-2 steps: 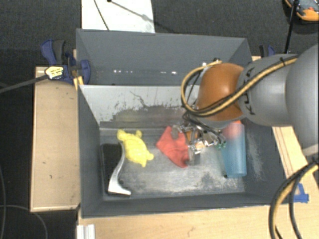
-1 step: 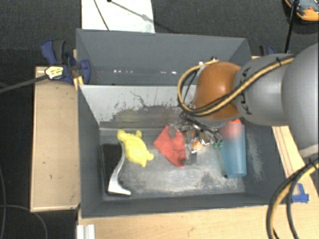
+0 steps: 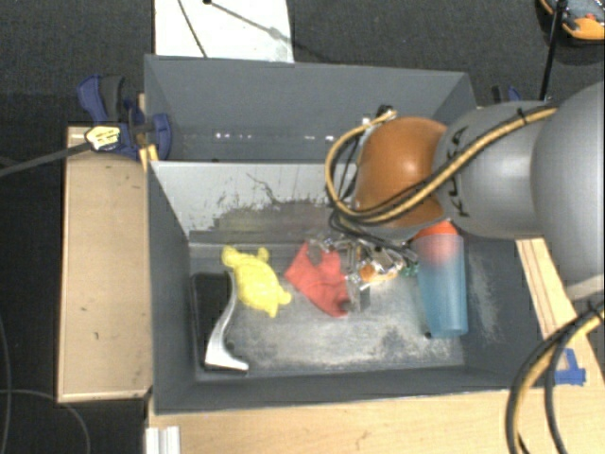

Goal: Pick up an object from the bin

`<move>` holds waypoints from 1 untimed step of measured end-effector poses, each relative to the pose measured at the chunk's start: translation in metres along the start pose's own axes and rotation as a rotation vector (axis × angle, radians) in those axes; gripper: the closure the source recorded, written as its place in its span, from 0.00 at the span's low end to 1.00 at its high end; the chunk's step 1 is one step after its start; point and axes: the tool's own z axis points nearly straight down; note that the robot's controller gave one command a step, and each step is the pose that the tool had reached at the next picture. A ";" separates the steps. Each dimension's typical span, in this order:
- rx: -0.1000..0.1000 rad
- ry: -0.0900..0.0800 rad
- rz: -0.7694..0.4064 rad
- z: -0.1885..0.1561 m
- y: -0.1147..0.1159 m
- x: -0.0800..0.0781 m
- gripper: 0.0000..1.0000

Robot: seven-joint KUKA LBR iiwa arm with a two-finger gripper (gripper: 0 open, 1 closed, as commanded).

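Observation:
My gripper (image 3: 357, 287) hangs low in the middle of the bin, under the orange wrist cover. Its metal fingers reach down at the right edge of a crumpled red cloth (image 3: 317, 280), which lies on the floor just left of them. A small orange and green thing (image 3: 383, 272) sits right beside the fingers on the right. A blue cylinder with an orange top (image 3: 444, 287) lies further right along the bin's wall. Whether anything sits between the fingers is hidden.
A yellow soft toy (image 3: 253, 280) lies left of the cloth. A black flat thing (image 3: 208, 310) with a white curved piece (image 3: 225, 340) on it rests against the left wall. The arm and its cables cover the bin's upper right.

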 end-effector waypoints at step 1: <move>-0.003 0.004 -0.175 0.000 0.007 0.006 0.00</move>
